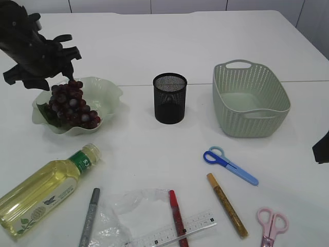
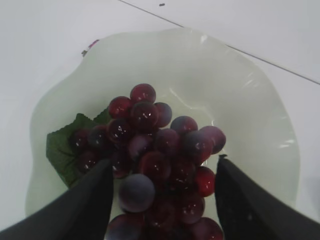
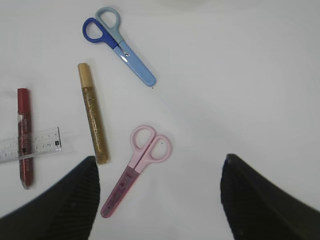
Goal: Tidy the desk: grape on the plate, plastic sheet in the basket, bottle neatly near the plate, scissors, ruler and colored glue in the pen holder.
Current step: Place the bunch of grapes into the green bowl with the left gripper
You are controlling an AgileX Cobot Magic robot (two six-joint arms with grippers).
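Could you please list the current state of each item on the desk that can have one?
grapes: lying on the plate
left gripper: open above the grapes
right gripper: open, empty
bottle: on its side, capped
pen holder: upright
basket: upright, empty
blue scissors: closed
pink scissors: closed

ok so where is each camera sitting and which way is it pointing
Exterior view: in front of the desk, above it, slanting down; the left arm's hand hangs over the grapes.
Left wrist view: on the left arm, facing down at a slant at the grapes on the plate, between open fingers.
Right wrist view: on the right arm, facing down at the pink scissors and gold glue; open fingers at the bottom.
Exterior and right wrist views share the blue scissors.
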